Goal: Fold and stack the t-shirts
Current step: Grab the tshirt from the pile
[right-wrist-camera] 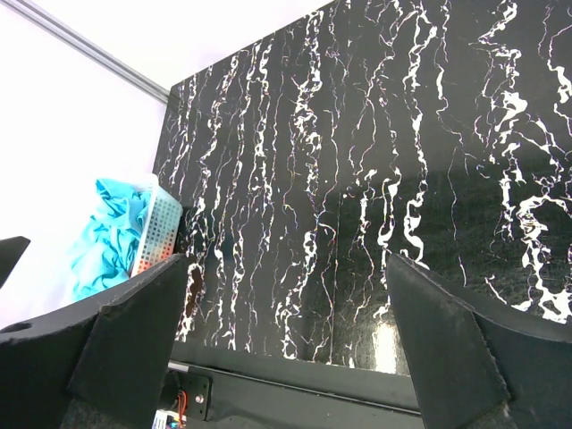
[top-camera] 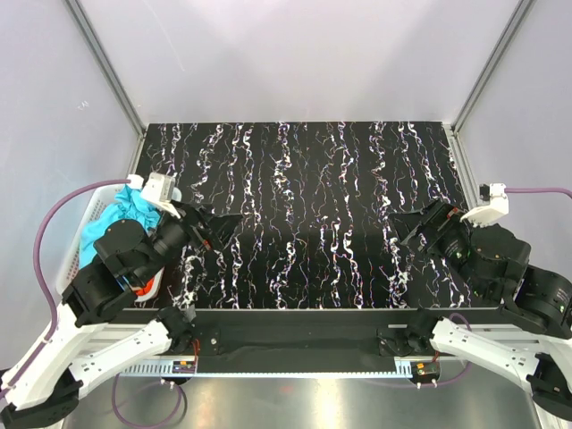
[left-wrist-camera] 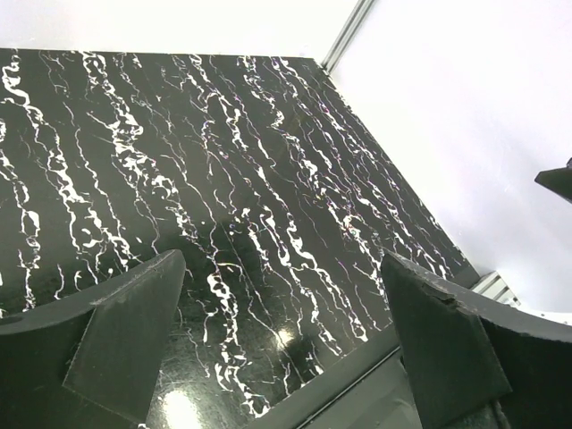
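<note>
Bright, even overhead light washes the walls (top-camera: 295,54) pale. The glossy table (left-wrist-camera: 268,179) shows small glare spots low in both wrist frames, where my left hand (left-wrist-camera: 281,259) and right hand (right-wrist-camera: 286,259) look dark and slightly soft.

The table (top-camera: 313,179) has a glossy black top streaked with white veins. A white lattice basket (right-wrist-camera: 159,234) stands at the table's left edge. Whether the basket rests on the top or beside it cannot be told.
</note>
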`<state>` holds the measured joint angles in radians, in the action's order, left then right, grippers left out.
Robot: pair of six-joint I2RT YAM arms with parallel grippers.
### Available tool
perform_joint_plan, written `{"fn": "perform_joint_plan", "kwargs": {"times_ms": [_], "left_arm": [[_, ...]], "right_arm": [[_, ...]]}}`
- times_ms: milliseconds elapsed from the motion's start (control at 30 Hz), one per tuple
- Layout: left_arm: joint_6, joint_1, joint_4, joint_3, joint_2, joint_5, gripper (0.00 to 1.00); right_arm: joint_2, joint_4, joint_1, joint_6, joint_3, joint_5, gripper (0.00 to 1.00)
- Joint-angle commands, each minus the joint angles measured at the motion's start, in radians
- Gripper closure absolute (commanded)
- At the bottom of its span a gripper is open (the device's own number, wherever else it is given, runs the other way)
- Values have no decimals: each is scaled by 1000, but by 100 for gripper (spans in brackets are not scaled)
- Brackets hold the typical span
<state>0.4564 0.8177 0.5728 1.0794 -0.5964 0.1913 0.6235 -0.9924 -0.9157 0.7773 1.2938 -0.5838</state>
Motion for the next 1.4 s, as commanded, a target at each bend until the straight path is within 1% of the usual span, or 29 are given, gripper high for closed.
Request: {"fn": "perform_joint_plan", "kwargs": {"times_ms": [0,67,133,167,200,233,267,300,333,367,400,467,500,533,567,600,700,833,933,1033,1067,1133,1167,1200,1233,1267,1300,1333,1367], "left_arm": [[24,1,-67,-9,-19,19,1],[42,1,-70,-7,-40,42,1],[79,1,-41,7,-65,138,1],[100,1,-21,16,-97,195,1],[122,-2,5,43,-118,317,1],[170,-9,83,62,-147,383,1],[194,-31,129,86,-214,433,2],[211,-134,172,130,-251,448,4],[235,-219,229,146,-284,406,6],[240,-320,233,146,-331,336,7],[246,-536,196,111,-348,144,13],[251,-738,127,48,-403,-61,21],[251,-885,130,21,-433,-160,23],[263,-937,148,24,-466,-161,21],[251,-972,159,28,-527,-144,18],[251,-1008,174,33,-554,-42,14],[281,-1035,145,16,-606,132,11],[283,-1036,67,-22,-628,195,8],[288,-1037,56,-29,-706,235,10],[269,-1037,39,-12,-747,191,25],[263,-1037,29,-7,-746,166,46],[237,-1036,21,48,-737,76,67],[238,-1034,38,83,-732,47,80],[246,-1032,67,170,-723,-28,100],[252,-1026,79,219,-702,-64,100],[255,-994,82,272,-691,-97,100],[255,-967,81,389,-681,-158,100],[242,-933,70,457,-672,-185,100],[232,-851,56,524,-671,-223,100]], "right_arm": [[-31,9,-6,-3,-14,-21,0],[-51,20,-6,-3,-22,-21,0],[-62,23,-8,0,-30,-16,0],[-68,23,-8,4,-33,-14,0],[-73,23,-8,5,-36,-11,0],[-76,21,-6,10,-45,-11,0],[-79,20,-8,17,-51,-13,0],[-87,18,-6,40,-60,-11,0],[-91,30,-8,49,-83,-4,0],[-97,41,-6,53,-96,13,0],[-103,52,-8,56,-117,36,0],[-113,57,-6,71,-134,48,0],[-122,58,-8,70,-148,61,0],[-128,63,-6,66,-152,68,0],[-136,66,-6,60,-159,73,0],[-140,67,-6,54,-168,90,0],[-163,90,-6,17,-189,128,1],[-185,89,-8,-15,-189,139,0],[-206,80,-6,-18,-185,130,0],[-240,77,-8,-13,-189,119,0],[-252,74,-6,-15,-188,116,0],[-261,60,-6,-16,-180,104,0],[-271,55,-6,-16,-179,99,0],[-275,49,-8,-16,-176,90,0],[-281,44,-8,-15,-176,85,0],[-291,43,-8,-15,-174,79,0],[-294,43,-6,-13,-174,79,0],[-298,47,-6,-13,-174,78,0],[-304,51,-8,-13,-174,81,0]]}}
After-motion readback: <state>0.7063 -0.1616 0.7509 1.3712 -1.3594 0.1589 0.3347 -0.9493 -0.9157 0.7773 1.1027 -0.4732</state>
